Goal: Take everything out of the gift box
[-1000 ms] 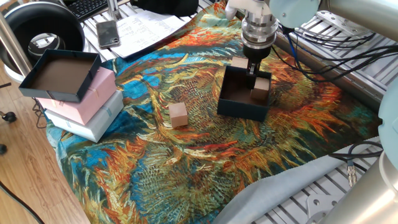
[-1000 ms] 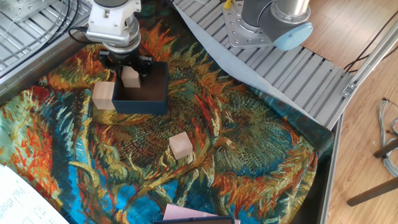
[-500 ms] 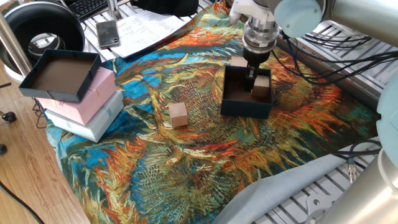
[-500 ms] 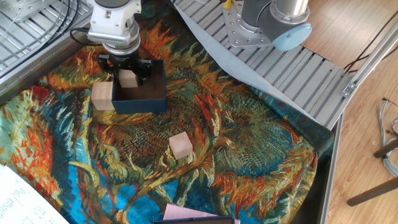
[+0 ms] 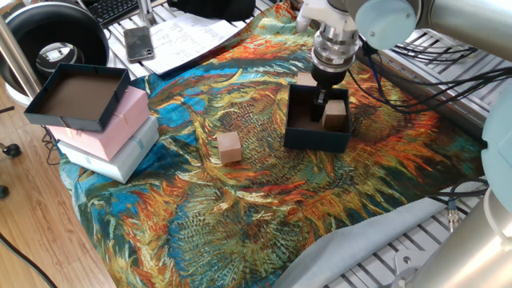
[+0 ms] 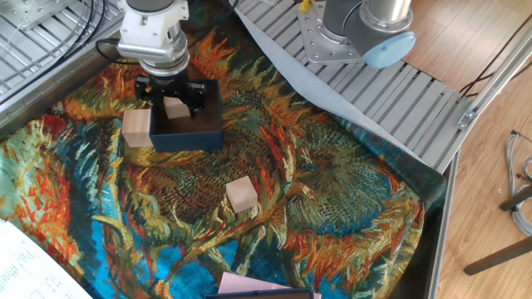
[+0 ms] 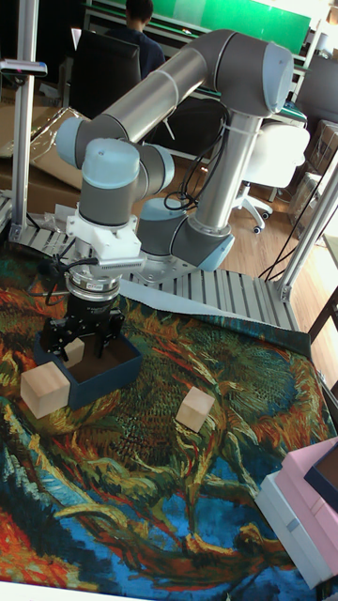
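One cube inside gift box, beside spread fingers, ungrasped

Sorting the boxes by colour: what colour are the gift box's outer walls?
Dark navy; the gift box shows it best in one fixed view.

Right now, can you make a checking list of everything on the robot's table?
Surface: sunflower-print cloth covering the table.
Job's things: gift box holds one wooden cube; second cube rests against the box outside; third cube sits alone on the cloth.
Clutter: lid on the pink box, over a white box; phone, papers.
End effector: inside the box, fingers beside the cube; not gripping it.
Cables: black bundle behind the arm.
Surroundings: person seated far behind.
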Robot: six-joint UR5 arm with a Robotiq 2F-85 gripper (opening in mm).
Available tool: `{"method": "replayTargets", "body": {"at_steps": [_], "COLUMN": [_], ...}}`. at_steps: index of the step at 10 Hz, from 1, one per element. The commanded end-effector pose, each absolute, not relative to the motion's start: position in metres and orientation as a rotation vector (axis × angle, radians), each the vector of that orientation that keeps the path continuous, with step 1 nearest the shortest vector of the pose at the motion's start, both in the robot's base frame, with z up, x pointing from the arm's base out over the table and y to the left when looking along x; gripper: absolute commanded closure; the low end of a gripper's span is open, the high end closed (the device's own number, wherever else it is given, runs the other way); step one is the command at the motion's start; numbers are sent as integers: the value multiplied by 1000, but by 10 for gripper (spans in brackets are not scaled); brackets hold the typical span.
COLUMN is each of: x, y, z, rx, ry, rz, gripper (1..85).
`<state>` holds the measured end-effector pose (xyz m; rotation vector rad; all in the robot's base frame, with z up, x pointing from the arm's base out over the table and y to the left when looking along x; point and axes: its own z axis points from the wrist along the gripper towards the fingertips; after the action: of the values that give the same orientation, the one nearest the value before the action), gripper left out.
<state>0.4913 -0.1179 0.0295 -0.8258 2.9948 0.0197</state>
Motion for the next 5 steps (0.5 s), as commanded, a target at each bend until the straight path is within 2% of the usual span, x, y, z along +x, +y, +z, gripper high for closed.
{"method": "replayTargets", "body": {"at_steps": [1,3,5], "x": [489,489,489], "y": [-107,-133,-138], "z": [30,35,44], "rx": [-753,-959,-1104], "ry": [3016,2990,2958], "rz": [98,-45,-78], "gripper": [223,223,183]}}
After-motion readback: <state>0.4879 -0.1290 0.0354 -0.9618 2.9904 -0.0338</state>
